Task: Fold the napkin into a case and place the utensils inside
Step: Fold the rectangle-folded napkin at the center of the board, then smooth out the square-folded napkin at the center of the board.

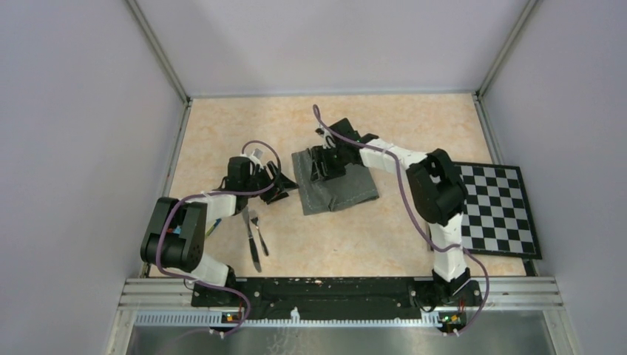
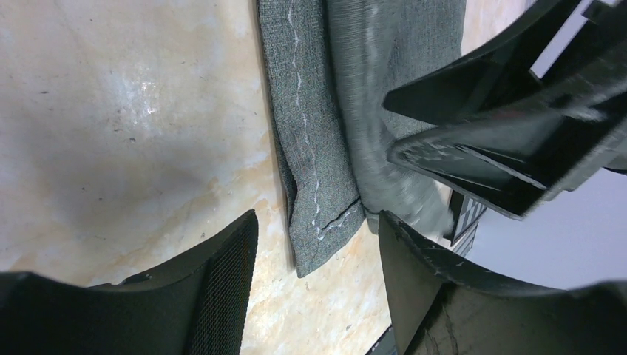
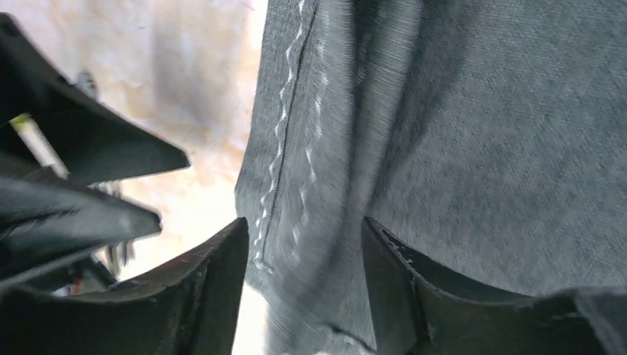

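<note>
The dark grey napkin [image 1: 347, 188] lies partly folded mid-table, its stitched hem [image 2: 314, 185] running along the left edge. My right gripper [image 1: 324, 168] hovers over the napkin's left part. In the right wrist view my right gripper [image 3: 303, 222] is open, with a blurred ridge of cloth [image 3: 480, 148] between its fingers. My left gripper [image 1: 279, 186] sits just left of the napkin. In the left wrist view my left gripper [image 2: 318, 218] is open over bare table, the napkin's near corner at its tips. The silver knife [image 1: 250, 235] and fork [image 1: 260, 233] lie side by side near the left arm.
A black-and-white checkered board [image 1: 497, 211] lies at the table's right edge beside the right arm. Grey walls close the table on the left, right and back. The two grippers are close together at the napkin's left edge.
</note>
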You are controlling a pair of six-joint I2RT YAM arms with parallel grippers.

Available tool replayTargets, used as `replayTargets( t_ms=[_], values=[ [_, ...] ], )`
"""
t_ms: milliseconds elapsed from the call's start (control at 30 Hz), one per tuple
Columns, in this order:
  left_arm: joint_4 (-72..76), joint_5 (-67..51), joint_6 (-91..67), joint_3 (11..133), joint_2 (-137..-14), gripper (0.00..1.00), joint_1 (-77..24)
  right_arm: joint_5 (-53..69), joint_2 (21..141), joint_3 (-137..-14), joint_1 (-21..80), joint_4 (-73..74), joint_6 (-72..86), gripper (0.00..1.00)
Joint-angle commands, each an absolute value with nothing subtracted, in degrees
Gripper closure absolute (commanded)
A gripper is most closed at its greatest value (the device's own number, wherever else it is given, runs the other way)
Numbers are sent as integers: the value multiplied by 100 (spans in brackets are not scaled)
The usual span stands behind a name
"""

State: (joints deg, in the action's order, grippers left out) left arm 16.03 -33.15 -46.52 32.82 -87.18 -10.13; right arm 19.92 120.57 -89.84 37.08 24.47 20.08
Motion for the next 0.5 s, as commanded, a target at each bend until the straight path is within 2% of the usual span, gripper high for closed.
replayTargets(
  t_ms=[0,33,100,267,333,467],
  values=[
    [1832,-3352,-4588,3262,-8781,35,-1020,2968,10988,-8283,3094,982,2553,39],
    [1890,-3378,-4625,3249,-8795,35,-1020,3128,11054,-8276,2980,872,2614,38],
    [1971,-3429,-4665,3240,-8823,36,-1015,3467,11240,-8325,2856,740,2619,30],
    [1874,-3369,-4620,3234,-8735,37,-1011,3812,11568,-8122,2821,-50,3026,29],
    [1831,-3326,-4596,3246,-8711,38,-1011,3913,11731,-8051,2831,-503,3272,32],
    [1680,-3255,-4512,3428,-8757,41,-938,4053,11930,-7985,2853,-994,3631,42]
  ],
)
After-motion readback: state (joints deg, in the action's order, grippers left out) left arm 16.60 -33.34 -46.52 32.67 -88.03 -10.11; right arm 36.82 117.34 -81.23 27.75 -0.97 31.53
